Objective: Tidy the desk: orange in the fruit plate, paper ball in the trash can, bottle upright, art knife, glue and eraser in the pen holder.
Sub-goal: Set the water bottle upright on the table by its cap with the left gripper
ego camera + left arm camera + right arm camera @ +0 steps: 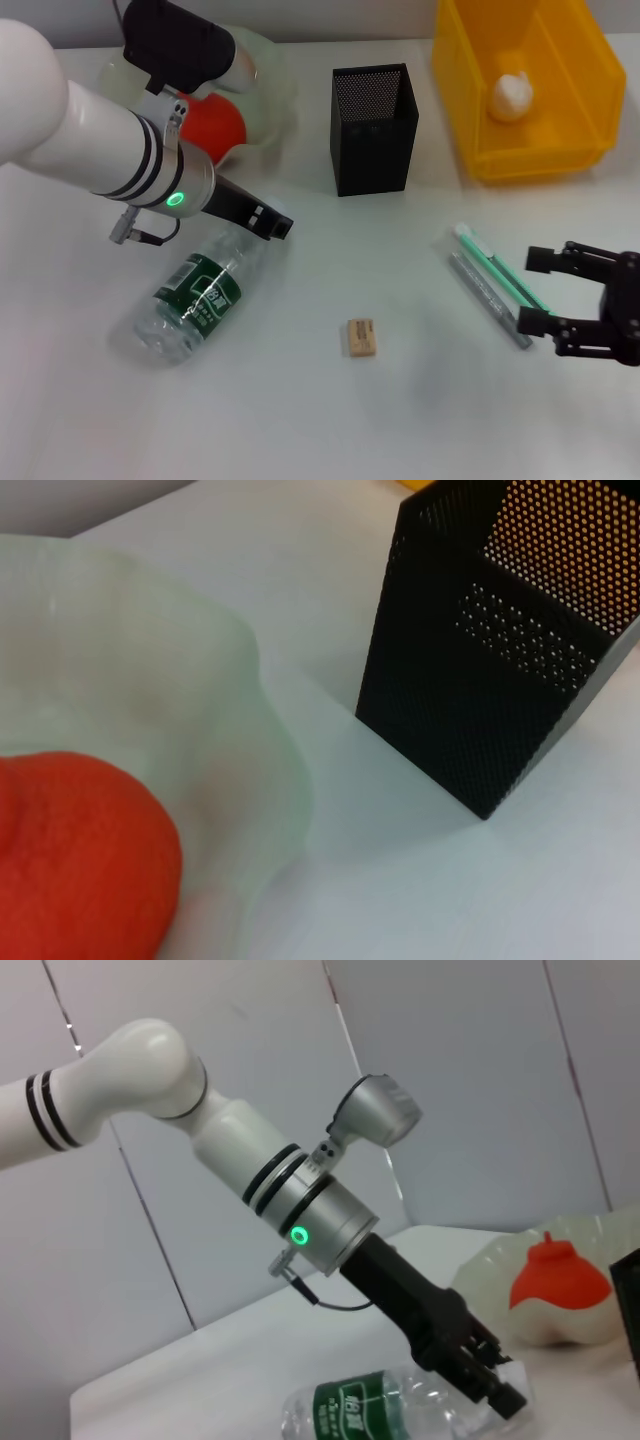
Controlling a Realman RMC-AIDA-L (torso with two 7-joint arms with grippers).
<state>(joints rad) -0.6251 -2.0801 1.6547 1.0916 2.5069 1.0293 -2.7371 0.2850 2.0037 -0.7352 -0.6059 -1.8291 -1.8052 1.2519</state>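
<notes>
A white table point(420, 420) seen from the robot's head camera, with its two arms reaching in from either side.

The left gripper point(272, 222) hangs low over the neck end of a clear plastic bottle point(195, 295) with a green label. The bottle lies on its side at the left of the table. The right wrist view shows the dark fingers point(497, 1385) down at the bottle's neck, still partly open; whether they grip it cannot be told.

Behind the left arm, at the far left, a pale translucent fruit plate point(270, 90) with a wavy rim holds the orange point(215, 125). The left wrist view shows the orange point(75, 860) inside the plate point(200, 710), with the black mesh pen holder point(490, 680) standing apart from the plate.

The pen holder point(372, 130) stands upright at the far centre of the table. To its right, a yellow bin serving as the trash can point(530, 150) holds the white paper ball point(510, 95).

A small tan eraser point(361, 337) lies alone near the middle of the table, well apart from the bottle.

At the right, a green and white art knife point(495, 265) and a grey glue stick point(488, 298) lie side by side, slanting across the table. The right gripper point(535, 290) sits just beside them, its black fingers spread wide and holding nothing.
</notes>
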